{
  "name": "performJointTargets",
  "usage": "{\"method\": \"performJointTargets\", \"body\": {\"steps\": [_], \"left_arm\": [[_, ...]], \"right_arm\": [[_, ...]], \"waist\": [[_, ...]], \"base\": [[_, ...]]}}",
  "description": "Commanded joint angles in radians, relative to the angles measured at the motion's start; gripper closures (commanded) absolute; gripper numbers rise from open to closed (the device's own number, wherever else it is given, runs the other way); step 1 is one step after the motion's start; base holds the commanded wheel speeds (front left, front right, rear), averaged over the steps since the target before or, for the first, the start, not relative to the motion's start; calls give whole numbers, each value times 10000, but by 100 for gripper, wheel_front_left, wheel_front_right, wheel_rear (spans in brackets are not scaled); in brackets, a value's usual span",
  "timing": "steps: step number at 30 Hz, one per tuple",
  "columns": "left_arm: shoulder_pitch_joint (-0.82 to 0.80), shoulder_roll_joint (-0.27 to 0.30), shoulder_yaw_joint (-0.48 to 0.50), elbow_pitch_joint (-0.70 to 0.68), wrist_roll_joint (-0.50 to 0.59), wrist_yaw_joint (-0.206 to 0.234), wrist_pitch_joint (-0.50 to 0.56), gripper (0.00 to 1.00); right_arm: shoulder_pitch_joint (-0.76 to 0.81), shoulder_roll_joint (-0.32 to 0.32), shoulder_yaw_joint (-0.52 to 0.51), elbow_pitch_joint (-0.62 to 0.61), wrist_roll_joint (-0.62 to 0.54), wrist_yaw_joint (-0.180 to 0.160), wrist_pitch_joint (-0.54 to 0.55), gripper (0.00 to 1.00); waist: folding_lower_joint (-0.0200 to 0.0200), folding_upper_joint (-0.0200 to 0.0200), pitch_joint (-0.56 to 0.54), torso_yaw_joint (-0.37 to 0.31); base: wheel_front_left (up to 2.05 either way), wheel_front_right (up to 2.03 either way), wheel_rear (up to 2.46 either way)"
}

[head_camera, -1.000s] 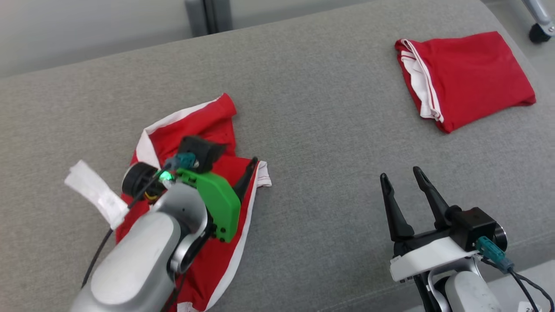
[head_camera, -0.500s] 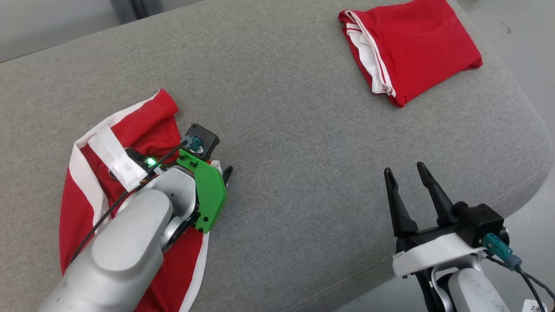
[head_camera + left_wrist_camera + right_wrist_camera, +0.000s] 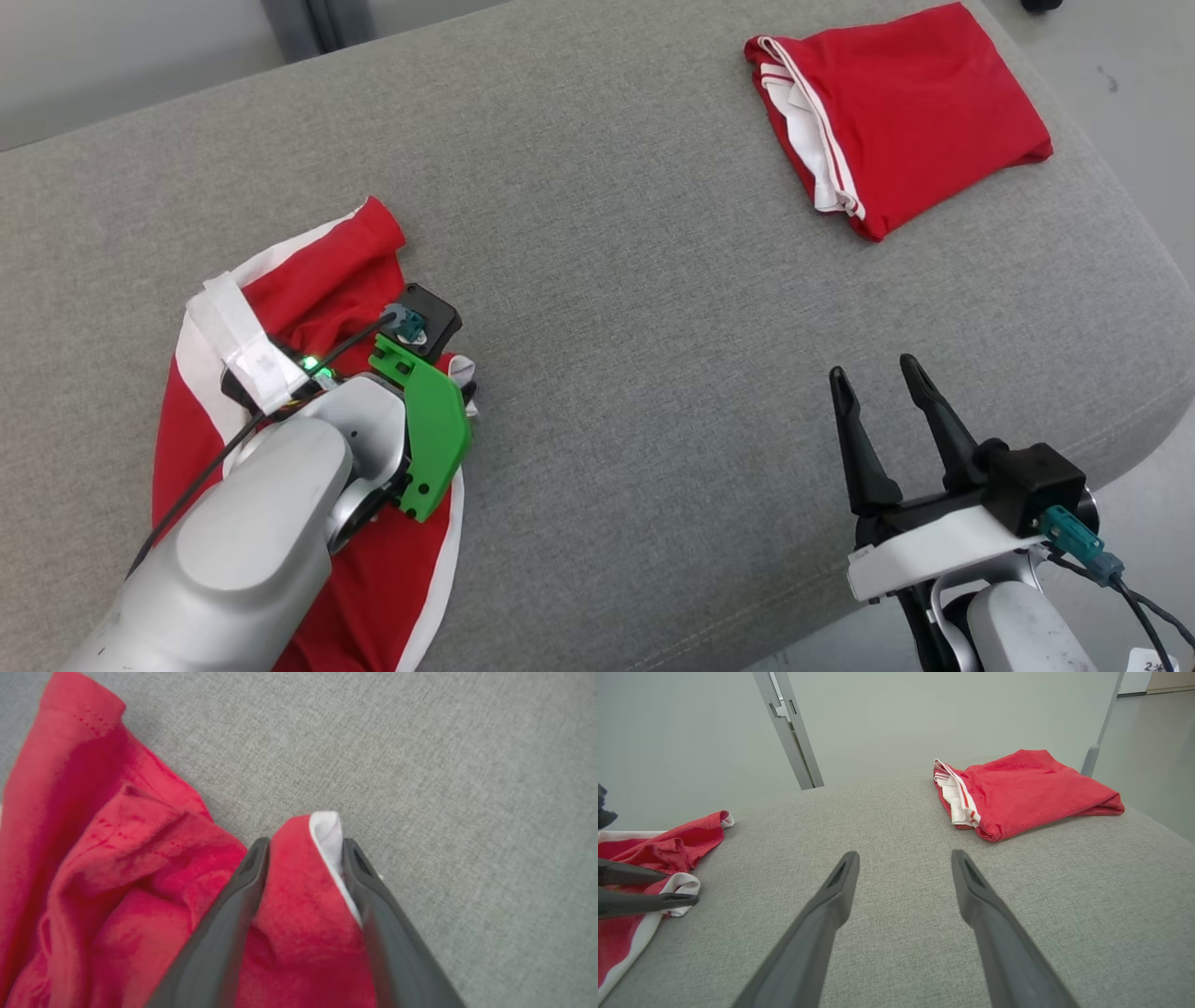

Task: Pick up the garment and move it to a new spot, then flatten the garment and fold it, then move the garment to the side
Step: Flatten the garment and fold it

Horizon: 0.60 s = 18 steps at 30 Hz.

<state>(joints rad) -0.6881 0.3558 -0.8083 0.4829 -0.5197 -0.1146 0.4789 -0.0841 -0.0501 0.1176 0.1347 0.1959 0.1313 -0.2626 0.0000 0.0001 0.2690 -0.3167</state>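
- Red-and-white cloth garments, two: crumpled garment (image 3: 308,280) between the left gripper's closing fingers; folded garment (image 3: 915,103) well beyond the right gripper (image 3: 874,367).
- Grey woven upholstered surface (image 3: 635,327), one.
- Dark two-fingered grippers, two.

Bright even light, soft faint shadows, left wrist view slightly blurred

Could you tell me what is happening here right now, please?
The robot's left gripper is closing on a white-trimmed fold of the crumpled red garment, which lies on the grey padded surface. The right gripper is open and empty, above a bare part of that surface. A second red garment sits folded at the far right corner.
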Motion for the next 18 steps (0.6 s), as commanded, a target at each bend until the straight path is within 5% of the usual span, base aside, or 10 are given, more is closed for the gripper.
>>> {"method": "performJointTargets", "body": {"steps": [1, 10, 18], "left_arm": [[127, 71, -4, -35, -86, -35, -149, 100], [-158, -896, 530, -43, 31, 529, -2824, 100], [136, -2306, 417, 670, 45, 727, -4824, 100]], "right_arm": [[52, -6, 2, 19, -48, -12, -29, 0], [-18, -6, 101, 91, -82, -12, -29, 0], [-116, -6, 225, 76, -126, -12, -29, 0]], "waist": [[0, -1, 3, 5], [0, -1, -5, -108], [0, -1, 201, -505]], "base": [[0, 0, 0], [0, 0, 0], [0, 0, 0]]}}
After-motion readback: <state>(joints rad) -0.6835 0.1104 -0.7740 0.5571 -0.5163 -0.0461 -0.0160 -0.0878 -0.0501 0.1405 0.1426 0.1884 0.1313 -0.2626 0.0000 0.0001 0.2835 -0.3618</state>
